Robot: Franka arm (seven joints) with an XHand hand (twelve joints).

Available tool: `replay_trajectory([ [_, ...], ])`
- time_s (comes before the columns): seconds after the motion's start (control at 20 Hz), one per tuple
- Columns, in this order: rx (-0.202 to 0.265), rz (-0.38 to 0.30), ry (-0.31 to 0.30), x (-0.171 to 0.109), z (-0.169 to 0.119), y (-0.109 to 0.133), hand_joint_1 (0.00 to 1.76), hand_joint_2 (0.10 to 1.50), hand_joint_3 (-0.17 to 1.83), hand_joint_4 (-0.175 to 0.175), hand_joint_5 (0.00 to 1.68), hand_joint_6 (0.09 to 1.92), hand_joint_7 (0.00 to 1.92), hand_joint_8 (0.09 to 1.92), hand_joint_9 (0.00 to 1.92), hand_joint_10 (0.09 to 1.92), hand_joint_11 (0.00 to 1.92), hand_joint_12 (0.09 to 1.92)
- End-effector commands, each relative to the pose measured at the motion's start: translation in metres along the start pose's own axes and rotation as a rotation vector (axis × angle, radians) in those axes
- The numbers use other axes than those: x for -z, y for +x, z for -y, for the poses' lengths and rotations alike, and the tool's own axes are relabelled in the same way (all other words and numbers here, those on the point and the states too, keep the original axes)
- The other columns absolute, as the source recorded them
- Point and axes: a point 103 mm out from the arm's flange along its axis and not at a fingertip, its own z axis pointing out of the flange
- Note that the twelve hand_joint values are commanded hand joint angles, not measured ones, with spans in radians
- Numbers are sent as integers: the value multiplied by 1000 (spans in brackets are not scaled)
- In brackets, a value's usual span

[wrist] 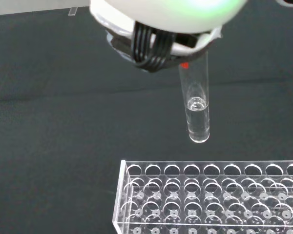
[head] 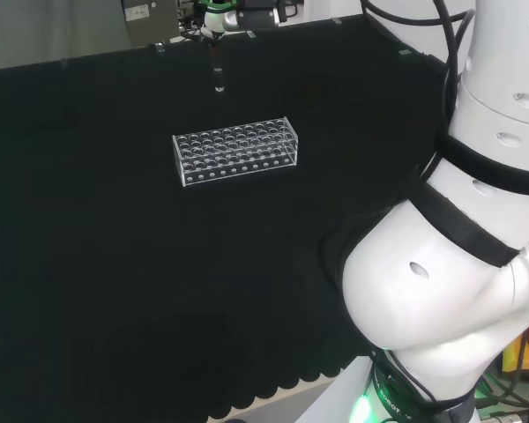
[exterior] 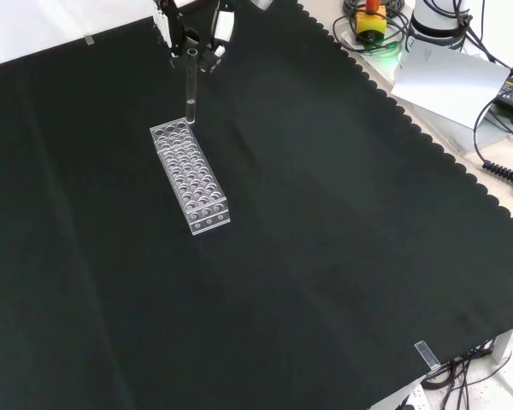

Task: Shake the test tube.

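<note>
A clear test tube (wrist: 198, 109) hangs upright in the air, with a little clear liquid in its rounded bottom. The hand (wrist: 156, 29) is shut on the tube's top end. In the front view the test tube (exterior: 191, 85) hangs from the hand (exterior: 192, 32) at the top edge, its bottom just above the far end of a clear plastic rack (exterior: 191, 175) with many empty holes. In the head view the hand (head: 220, 18) is at the far edge of the cloth, the tube (head: 217, 75) below it and beyond the rack (head: 235, 150). The rack (wrist: 210, 195) also shows in the wrist view.
The arm's white links (head: 458, 264) stand large at the right of the head view. Off the cloth's scalloped edge in the front view lie a yellow and red button box (exterior: 372, 21), white sheets (exterior: 445, 77) and cables (exterior: 504, 171).
</note>
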Motion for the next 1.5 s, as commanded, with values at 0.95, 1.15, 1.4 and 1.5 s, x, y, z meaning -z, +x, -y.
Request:
replay_trajectory([
  [0.95, -371, 110, -24, 21, 25, -176, 1331, 694, 545, -175, 1430, 87, 1395, 675, 1600, 610, 1296, 861],
  [1.15, -365, 98, -21, 19, 27, -174, 1331, 693, 546, -175, 1430, 87, 1395, 676, 1600, 611, 1296, 861],
  [1.4, -324, 64, -19, 14, 21, -152, 1331, 693, 546, -175, 1430, 87, 1394, 676, 1600, 611, 1295, 861],
  [1.5, -297, 49, -19, 11, 18, -138, 1331, 693, 547, -175, 1430, 87, 1394, 676, 1600, 612, 1295, 861],
])
